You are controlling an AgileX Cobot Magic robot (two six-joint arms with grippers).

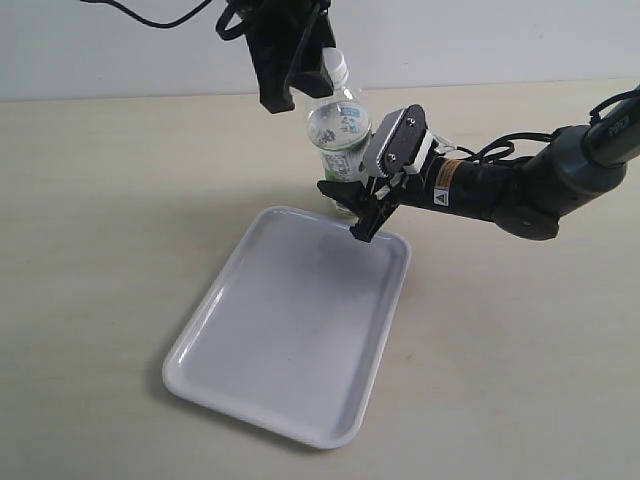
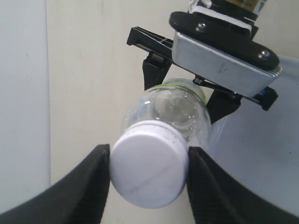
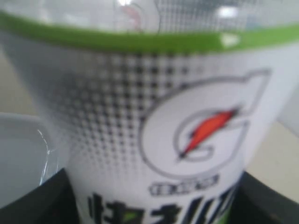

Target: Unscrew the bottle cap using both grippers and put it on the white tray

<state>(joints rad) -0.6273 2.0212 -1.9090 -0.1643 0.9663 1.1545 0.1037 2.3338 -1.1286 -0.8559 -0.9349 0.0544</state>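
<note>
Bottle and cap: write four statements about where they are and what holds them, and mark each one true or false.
1. The bottle cap is screwed onto the bottle. True.
2. The bottle lies flat inside the white tray. False: it stands roughly upright just beyond the tray's far rim, and nothing lies in the tray.
3. The right gripper has its jaws closed on the bottle's labelled body. True.
4. The left gripper has its jaws down at the bottle's base. False: they flank the cap, one on each side. The pictures do not show whether they are pressing it yet.
</note>
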